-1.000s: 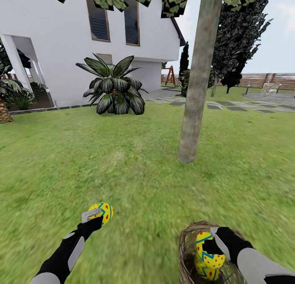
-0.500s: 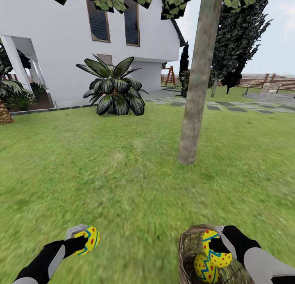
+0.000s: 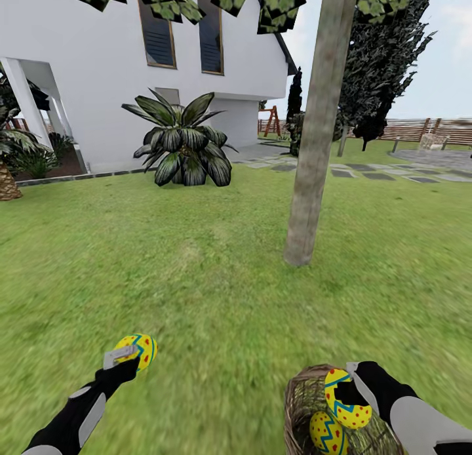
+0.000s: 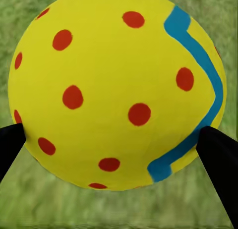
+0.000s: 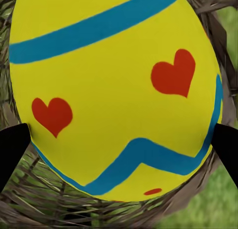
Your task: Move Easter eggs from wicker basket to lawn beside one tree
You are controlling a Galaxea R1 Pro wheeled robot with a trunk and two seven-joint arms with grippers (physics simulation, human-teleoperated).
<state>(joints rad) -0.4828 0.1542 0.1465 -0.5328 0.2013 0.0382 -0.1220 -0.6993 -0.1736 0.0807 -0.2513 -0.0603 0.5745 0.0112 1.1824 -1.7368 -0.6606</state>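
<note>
My left gripper (image 3: 131, 353) is shut on a yellow egg (image 3: 138, 350) with red dots and a blue zigzag, held over the lawn (image 3: 196, 291) at the lower left; the left wrist view shows that egg (image 4: 116, 87) between both black fingers. My right gripper (image 3: 347, 393) is shut on a second egg (image 3: 347, 402), lifted just over the wicker basket (image 3: 301, 402) at the lower right. In the right wrist view this egg (image 5: 116, 90) hangs above the basket's weave (image 5: 29, 204). A third egg (image 3: 326, 433) lies in the basket. The tree (image 3: 314, 153) with the bare trunk stands ahead, right of centre.
A white house (image 3: 98, 55) rises at the back left, with a palm-like plant (image 3: 183, 143) in front of it. A dark conifer (image 3: 383, 61), stepping stones (image 3: 367, 170) and a slatted fence (image 3: 426, 127) lie at the back right. Open grass spreads around the trunk's foot.
My left gripper with its egg dropped toward me and to the left, then rose a little forward. The right gripper lifted its egg slightly out of the basket.
</note>
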